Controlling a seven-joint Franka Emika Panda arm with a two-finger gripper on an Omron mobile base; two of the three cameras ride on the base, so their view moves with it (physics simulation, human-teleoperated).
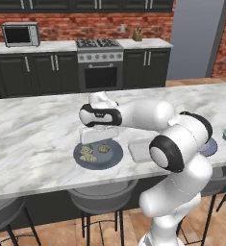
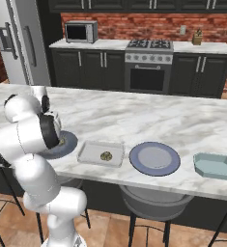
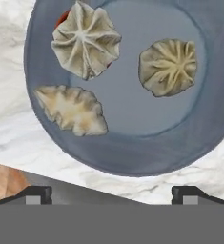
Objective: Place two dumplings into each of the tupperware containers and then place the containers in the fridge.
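Hovering open-jawed, gripper (image 3: 111, 193) overlooks dumplings (image 3: 168, 67) on marble counter (image 1: 32, 134), brick wall (image 1: 61, 21) behind.

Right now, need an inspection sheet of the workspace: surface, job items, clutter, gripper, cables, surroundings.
Surface: marble island counter, stools tucked under its near edge.
Job's things: three dumplings on the dark plate; one dumpling already in the near tupperware container; second, teal container holds nothing; fridge shut, at back left in the right base view.
Clutter: a second round plate, bare, between the two containers.
Gripper: gripper hovers above the dumpling plate, fingers spread, nothing between them.
Cables: nothing seen.
Surroundings: microwave, stove with oven, dark cabinets, brick wall.
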